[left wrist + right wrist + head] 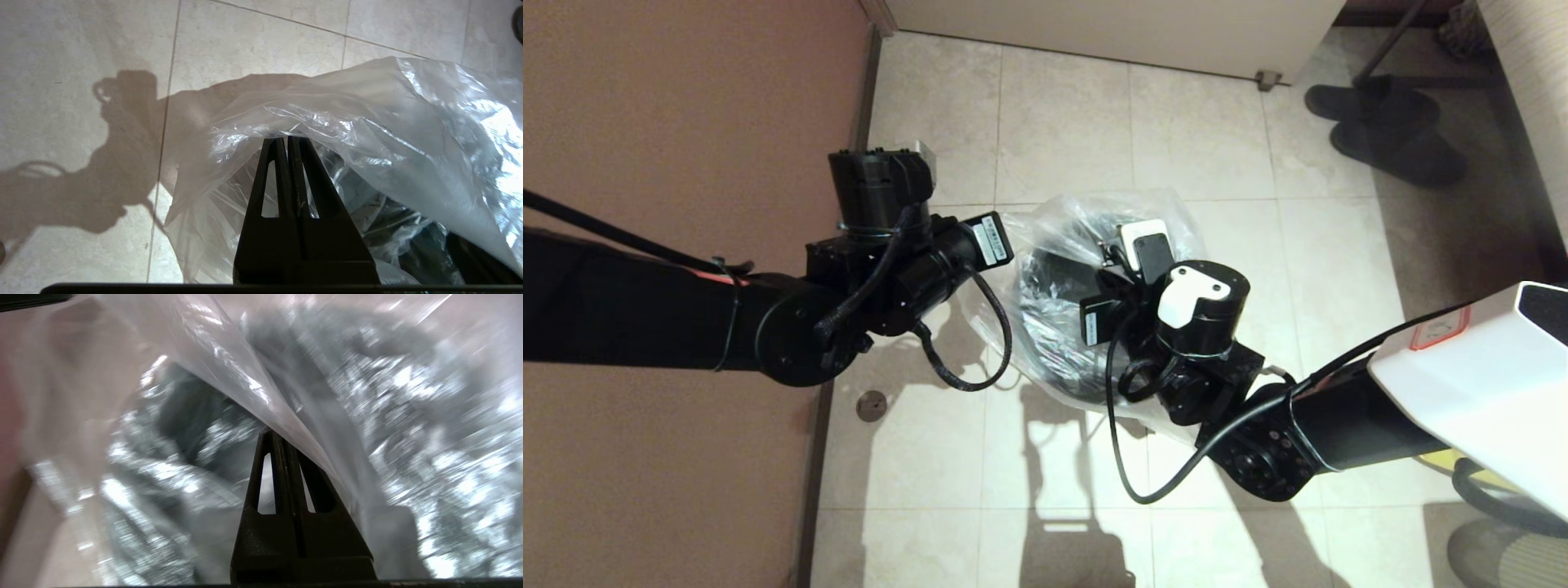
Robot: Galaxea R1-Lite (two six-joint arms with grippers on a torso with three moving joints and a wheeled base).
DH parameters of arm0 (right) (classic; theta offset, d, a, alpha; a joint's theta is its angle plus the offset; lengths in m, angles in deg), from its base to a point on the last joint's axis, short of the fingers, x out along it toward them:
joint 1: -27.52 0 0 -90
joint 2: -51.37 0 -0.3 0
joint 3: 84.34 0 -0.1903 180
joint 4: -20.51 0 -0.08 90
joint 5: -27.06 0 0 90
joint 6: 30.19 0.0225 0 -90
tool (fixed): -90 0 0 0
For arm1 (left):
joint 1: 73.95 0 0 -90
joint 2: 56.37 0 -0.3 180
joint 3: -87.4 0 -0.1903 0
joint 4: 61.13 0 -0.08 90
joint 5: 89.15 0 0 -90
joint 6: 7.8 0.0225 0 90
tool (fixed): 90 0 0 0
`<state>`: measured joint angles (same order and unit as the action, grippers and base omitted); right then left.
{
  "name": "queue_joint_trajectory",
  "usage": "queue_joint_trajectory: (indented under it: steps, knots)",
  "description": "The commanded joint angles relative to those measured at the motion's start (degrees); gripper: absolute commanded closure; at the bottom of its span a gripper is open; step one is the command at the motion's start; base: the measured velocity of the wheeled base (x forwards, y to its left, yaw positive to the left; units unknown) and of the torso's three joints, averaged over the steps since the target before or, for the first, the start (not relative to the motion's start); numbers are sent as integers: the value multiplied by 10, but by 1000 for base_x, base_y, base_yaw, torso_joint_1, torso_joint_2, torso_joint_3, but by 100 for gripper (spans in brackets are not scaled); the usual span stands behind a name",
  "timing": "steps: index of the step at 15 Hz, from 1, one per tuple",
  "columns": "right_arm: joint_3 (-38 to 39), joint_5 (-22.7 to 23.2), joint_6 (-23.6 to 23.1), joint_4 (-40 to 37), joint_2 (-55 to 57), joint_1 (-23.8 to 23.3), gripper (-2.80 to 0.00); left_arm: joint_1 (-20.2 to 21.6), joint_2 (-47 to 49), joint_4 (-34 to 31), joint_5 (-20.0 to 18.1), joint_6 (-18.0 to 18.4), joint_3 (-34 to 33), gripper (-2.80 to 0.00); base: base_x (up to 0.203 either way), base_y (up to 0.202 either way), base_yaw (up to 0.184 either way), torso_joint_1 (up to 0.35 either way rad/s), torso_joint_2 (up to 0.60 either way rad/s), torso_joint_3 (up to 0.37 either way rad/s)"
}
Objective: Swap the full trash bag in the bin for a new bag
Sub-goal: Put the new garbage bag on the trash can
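Note:
The bin [1045,351] stands on the tiled floor in the middle of the head view, dark under the new bag [1086,216], a clear crinkly film draped over and into it. My left gripper [286,139] is shut on the bag's [392,122] edge on the bin's left side and lifts it into a ridge. My right arm [1201,327] reaches over the bin from the right. The right gripper [279,433] points down inside the bag [229,363] with its fingers shut, and a fold of film lies across one finger [314,486]. The bin's rim is hidden by the film.
A brown wall [686,122] runs close along the left, with a small floor drain [872,405] near its foot. Dark slippers [1388,131] lie at the far right. A white panel [1111,24] closes the far side. Something yellow [1478,465] shows under my right arm.

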<state>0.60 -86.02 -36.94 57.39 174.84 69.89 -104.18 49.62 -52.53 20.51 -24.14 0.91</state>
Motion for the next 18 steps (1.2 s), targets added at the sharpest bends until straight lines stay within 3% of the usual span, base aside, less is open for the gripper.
queue_joint_trajectory:
  steps: [1, 4, 11, 18]
  knots:
    - [-2, -5, -50, 54, 19, -21, 0, 0, -1, 3, 0, -1, 1, 0, 0, 0, 0, 0, 0, 0]
    - [-14, -5, -82, 73, 22, -49, 0, 0, 7, 3, -4, -1, 1, 0, 0, 0, 0, 0, 0, 0]
    - [-85, 3, -96, 67, 31, -100, 0, 0, 68, 17, -9, -4, 20, 0, 0, 0, 0, 0, 0, 0]
    - [-127, 11, -104, 45, 33, -133, 0, 7, 116, 12, -13, 4, 84, 0, 0, 0, 0, 0, 0, 0]
